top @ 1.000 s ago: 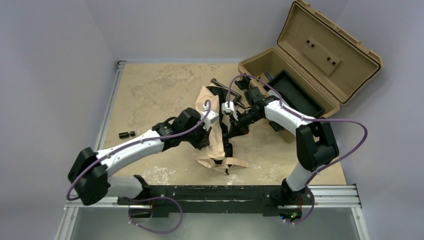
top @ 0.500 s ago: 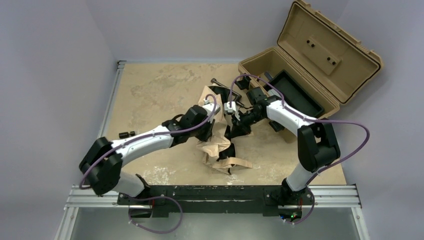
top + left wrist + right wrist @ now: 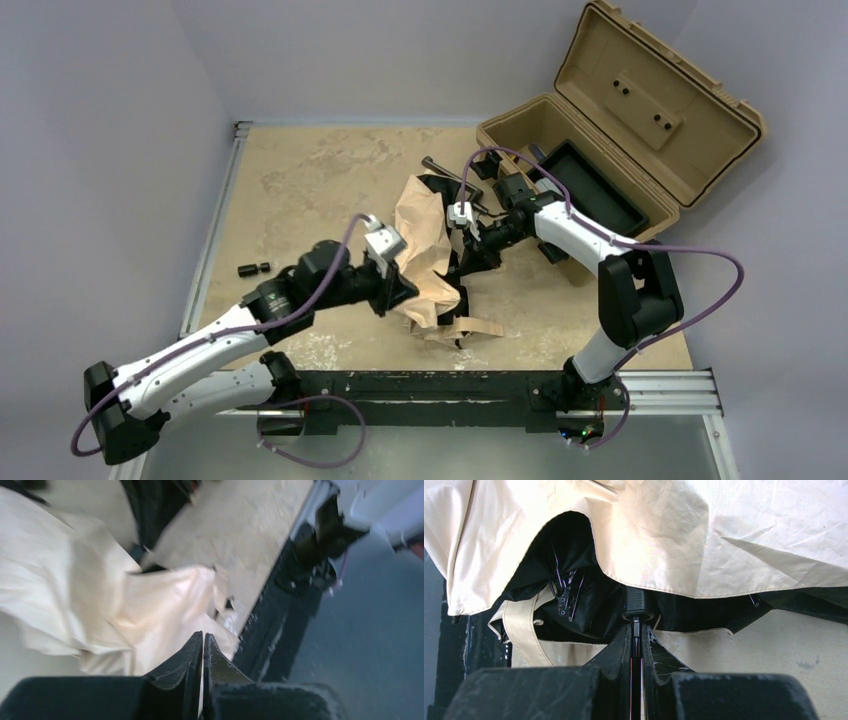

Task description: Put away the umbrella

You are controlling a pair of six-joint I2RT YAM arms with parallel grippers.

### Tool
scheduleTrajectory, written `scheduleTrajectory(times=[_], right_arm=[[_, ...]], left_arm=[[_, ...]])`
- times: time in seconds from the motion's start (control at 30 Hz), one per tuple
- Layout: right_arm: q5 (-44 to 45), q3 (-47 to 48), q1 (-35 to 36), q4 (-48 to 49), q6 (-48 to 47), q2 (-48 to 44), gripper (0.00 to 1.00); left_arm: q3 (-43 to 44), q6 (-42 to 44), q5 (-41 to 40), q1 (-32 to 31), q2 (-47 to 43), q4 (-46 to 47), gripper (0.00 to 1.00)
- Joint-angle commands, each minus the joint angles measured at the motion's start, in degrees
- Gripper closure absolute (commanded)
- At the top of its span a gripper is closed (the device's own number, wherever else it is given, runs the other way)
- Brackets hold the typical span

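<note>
- Umbrella (image 3: 425, 250) lies crumpled on the bench (image 3: 300, 180), short of the open case (image 3: 600, 190).
- Right fingers (image 3: 659, 655) clamp its black shaft (image 3: 636, 645), likely steadying it for folding.
- Left fingers (image 3: 185, 665) sit nearly together at the canopy's edge; whether they pinch fabric, I cannot tell.

No text, label, brand or number can be read in any view; the overhead view is too coarse. The left wrist view is blurred.
</note>
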Motion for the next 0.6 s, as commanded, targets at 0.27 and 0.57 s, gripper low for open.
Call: scheduleTrajectory(times=[0.27, 0.57], right_arm=[[-4.1, 1.2, 0.3, -0.4, -0.3, -1.8, 1.00], [-4.9, 1.0, 0.3, -1.1, -0.9, -2.4, 1.00]], left_arm=[[-0.3, 3.2, -1.9, -5.2, 18.6, 1.4, 1.00], [6.2, 2.3, -12.1, -0.3, 37.9, 4.4, 1.00]])
